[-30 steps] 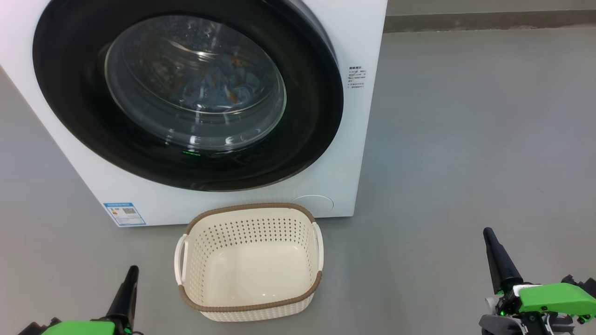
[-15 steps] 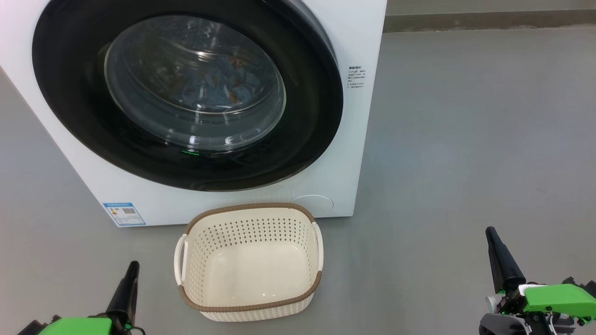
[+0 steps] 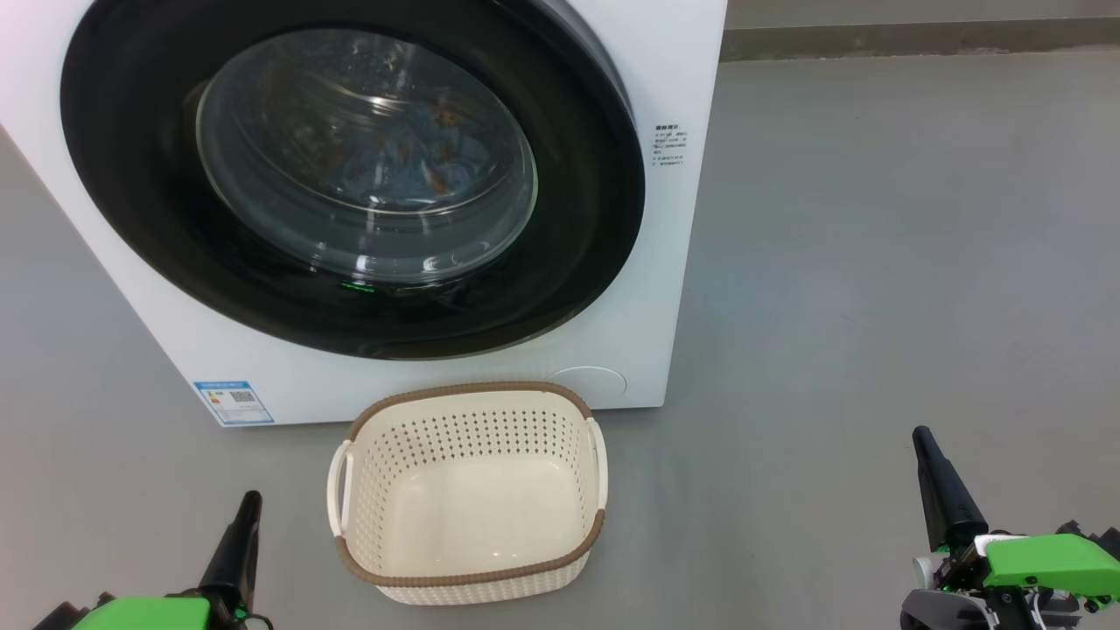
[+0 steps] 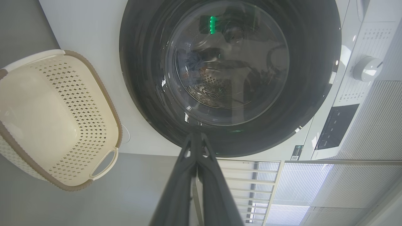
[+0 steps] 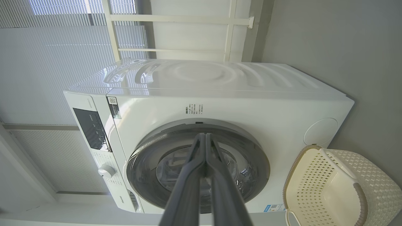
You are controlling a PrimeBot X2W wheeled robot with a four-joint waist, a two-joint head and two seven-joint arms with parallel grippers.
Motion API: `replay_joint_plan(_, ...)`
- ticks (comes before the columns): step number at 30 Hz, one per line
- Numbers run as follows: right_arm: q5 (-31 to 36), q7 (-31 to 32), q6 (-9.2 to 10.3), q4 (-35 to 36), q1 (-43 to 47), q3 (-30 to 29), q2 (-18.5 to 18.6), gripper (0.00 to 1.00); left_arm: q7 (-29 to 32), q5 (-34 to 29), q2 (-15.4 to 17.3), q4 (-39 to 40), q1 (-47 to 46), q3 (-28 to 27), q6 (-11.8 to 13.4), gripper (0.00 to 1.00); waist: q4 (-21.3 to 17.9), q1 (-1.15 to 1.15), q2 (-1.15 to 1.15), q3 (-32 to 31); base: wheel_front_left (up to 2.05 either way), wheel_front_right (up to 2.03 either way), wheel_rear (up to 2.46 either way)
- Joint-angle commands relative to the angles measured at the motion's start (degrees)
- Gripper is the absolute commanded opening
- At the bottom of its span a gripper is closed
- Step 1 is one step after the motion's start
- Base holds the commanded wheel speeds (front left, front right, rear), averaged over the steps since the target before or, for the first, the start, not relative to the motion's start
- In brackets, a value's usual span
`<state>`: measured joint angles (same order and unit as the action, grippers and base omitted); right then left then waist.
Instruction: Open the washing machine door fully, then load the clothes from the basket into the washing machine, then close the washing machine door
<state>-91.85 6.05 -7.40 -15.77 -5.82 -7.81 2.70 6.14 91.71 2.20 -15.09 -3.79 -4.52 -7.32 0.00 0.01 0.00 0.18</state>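
Observation:
The white washing machine (image 3: 674,262) stands ahead, its round black-rimmed door (image 3: 569,262) lying flat against the front. Through the glass bowl I see light blue clothes (image 3: 411,157) with orange-brown prints inside the drum. The cream basket (image 3: 468,577) with a brown rim sits on the floor before the machine, nothing in it. My left gripper (image 3: 251,500) is at the lower left, shut with nothing held, well back from the basket. My right gripper (image 3: 919,434) is at the lower right, shut too. In the wrist views the left fingertips (image 4: 195,135) and the right fingertips (image 5: 204,135) meet.
Grey floor (image 3: 875,262) spreads to the right of the machine. The control panel and dial (image 4: 366,69) sit on the machine's upper front. White blinds and a window frame (image 5: 176,18) stand behind the machine. A blue label sticker (image 3: 234,402) is at its lower left corner.
The left gripper has stayed in place at the bottom edge of the head view. Everything else holds still.

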Motion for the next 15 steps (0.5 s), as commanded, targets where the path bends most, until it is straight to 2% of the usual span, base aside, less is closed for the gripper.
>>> replay_joint_plan(1, -0.29, 0.46, -0.09, 1.75, -0.37, 1.26, 0.18, 0.00, 0.35, 0.45, 0.72, 1.05, -2.40, -2.00, -0.17, 0.00, 0.00, 0.00, 0.00, 0.00, 0.00, 0.00, 0.00)
replay_joint_plan(15, -0.30, 0.46, -0.09, 1.75, -0.37, 1.26, 0.18, 0.00, 0.36, 0.44, 0.71, 1.05, -2.40, -2.02, -0.17, 0.00, 0.00, 0.00, 0.00, 0.00, 0.00, 0.00, 0.00)
